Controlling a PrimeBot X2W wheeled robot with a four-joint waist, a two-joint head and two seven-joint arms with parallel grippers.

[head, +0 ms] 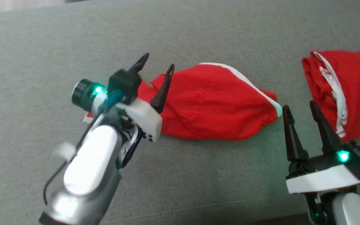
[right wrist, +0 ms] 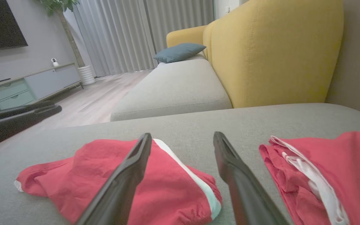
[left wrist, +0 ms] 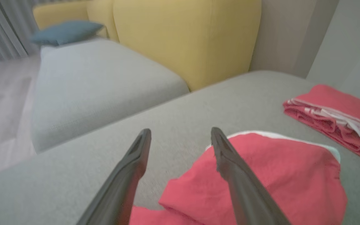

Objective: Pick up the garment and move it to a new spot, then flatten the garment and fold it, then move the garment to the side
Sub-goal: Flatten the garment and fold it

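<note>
A red garment [head: 211, 103] with a white stripe lies crumpled on the grey sofa seat [head: 42, 47]; it also appears as the red garment [left wrist: 261, 175] in the left wrist view and the red garment [right wrist: 167, 184] in the right wrist view. My left gripper [head: 156, 64] hovers open over its left end, nothing between the fingers. My right gripper [head: 298, 107] stands open just right of the garment's right end, empty. Seen from the wrists, the left gripper [left wrist: 181, 132] and right gripper [right wrist: 182, 137] both have spread fingers.
A second red garment [head: 345, 87] with white drawstrings lies folded at the right, also seen as the second garment [right wrist: 327, 175]. A yellow sofa back [right wrist: 273, 53], a blue pillow [right wrist: 180, 51] and a grey seat cushion [right wrist: 173, 90] lie beyond.
</note>
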